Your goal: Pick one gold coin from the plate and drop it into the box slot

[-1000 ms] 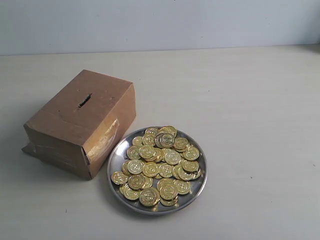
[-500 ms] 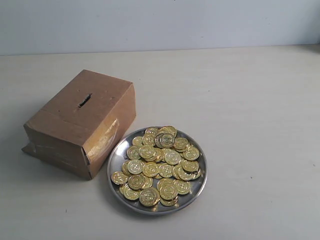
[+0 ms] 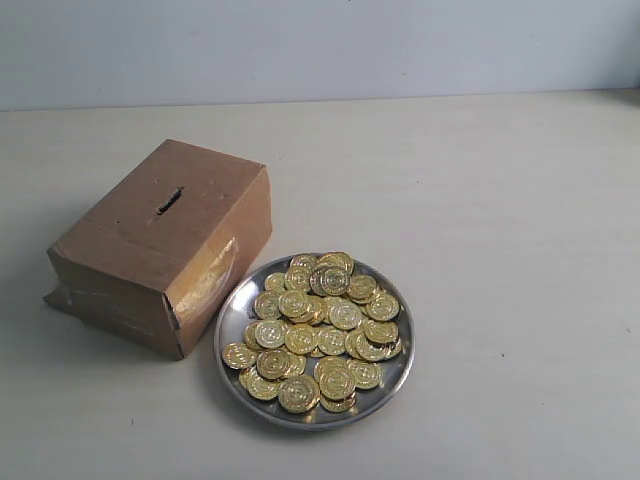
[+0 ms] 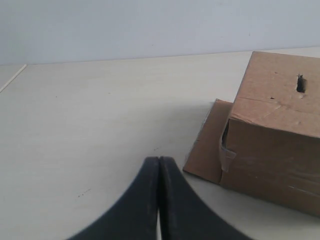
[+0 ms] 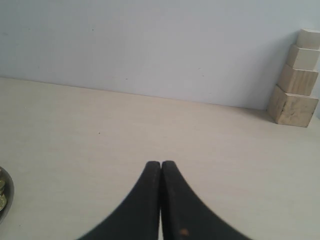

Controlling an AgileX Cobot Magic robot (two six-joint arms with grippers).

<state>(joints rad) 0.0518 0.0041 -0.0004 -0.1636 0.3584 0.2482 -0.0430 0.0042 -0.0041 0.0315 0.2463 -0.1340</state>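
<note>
A round silver plate (image 3: 232, 312) heaped with several gold coins (image 3: 318, 328) sits low in the middle of the exterior view. Just left of it stands the brown cardboard box (image 3: 130, 260), its dark slot (image 3: 169, 200) in the top face. Neither arm shows in the exterior view. My left gripper (image 4: 159, 159) is shut and empty above the bare table, with the box (image 4: 277, 145) and its slot (image 4: 300, 84) off to one side. My right gripper (image 5: 161, 163) is also shut and empty; the plate's edge (image 5: 9, 199) with a few coins (image 5: 2, 192) just shows at the frame border.
A stepped stack of pale wooden blocks (image 5: 295, 85) stands against the wall in the right wrist view. A cardboard flap (image 4: 206, 145) lies flat on the table at the foot of the box. A pale wall (image 3: 320, 45) backs the light tabletop (image 3: 500, 220).
</note>
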